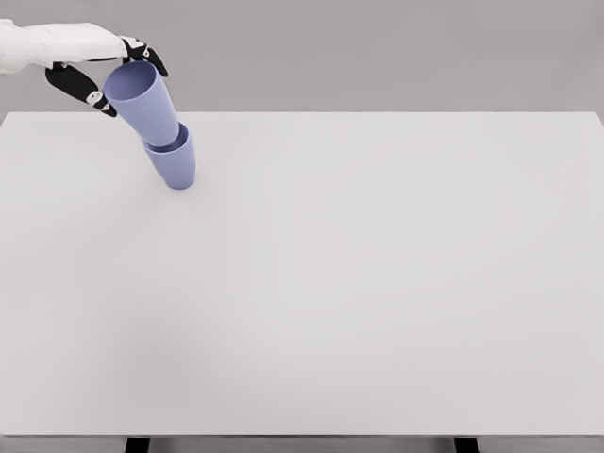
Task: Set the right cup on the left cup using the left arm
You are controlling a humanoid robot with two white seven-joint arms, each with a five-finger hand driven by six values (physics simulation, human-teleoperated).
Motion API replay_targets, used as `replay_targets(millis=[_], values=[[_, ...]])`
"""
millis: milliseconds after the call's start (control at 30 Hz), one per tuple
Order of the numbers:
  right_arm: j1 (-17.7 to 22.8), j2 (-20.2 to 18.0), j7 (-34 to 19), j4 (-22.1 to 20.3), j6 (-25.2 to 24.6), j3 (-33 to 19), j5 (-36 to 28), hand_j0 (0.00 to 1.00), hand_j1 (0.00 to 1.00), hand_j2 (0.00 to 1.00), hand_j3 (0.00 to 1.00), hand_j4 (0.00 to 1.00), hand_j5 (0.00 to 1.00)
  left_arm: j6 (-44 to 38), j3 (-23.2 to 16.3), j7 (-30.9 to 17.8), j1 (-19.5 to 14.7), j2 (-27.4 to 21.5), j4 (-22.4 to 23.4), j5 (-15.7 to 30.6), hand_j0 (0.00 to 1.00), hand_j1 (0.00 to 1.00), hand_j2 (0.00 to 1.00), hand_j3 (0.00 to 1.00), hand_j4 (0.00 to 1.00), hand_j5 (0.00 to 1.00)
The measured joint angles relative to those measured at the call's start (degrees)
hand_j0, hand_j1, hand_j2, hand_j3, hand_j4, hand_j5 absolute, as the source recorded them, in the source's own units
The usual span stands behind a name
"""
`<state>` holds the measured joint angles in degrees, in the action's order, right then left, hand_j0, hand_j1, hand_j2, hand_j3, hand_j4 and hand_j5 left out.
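Two lavender-blue cups are at the far left of the white table (359, 283). The lower cup (174, 164) rests on the table, leaning slightly. The upper cup (140, 102) is held at its mouth, tilted toward the upper left. My left hand (106, 75) comes in from the upper left corner, its dark fingers (79, 87) curled around the upper cup's rim and side. The right arm does not appear in the head view.
The table's far edge runs just behind the cups. Black table legs (138, 444) show below the front edge.
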<state>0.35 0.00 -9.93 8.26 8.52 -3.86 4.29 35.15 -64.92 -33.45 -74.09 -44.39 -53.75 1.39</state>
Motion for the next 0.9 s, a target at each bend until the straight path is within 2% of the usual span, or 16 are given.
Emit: replay_targets(millis=[433, 900], values=[[-0.09, 0.0, -0.02, 0.0, 0.0, 0.0, 0.0, 1.0, 1.0, 1.0, 1.0, 1.0, 1.0, 0.0, -0.06, 0.21, -0.62, 3.91, 6.36, -1.71, 0.62, 0.62, 0.62, 0.62, 0.62, 0.62], [0.0, 0.0, -0.02, 0.0, 0.0, 0.0, 0.0, 1.0, 1.0, 1.0, 1.0, 1.0, 1.0, 0.01, 0.21, 0.46, -0.18, 4.98, 8.4, -2.92, 0.62, 0.62, 0.62, 0.62, 0.62, 0.62]])
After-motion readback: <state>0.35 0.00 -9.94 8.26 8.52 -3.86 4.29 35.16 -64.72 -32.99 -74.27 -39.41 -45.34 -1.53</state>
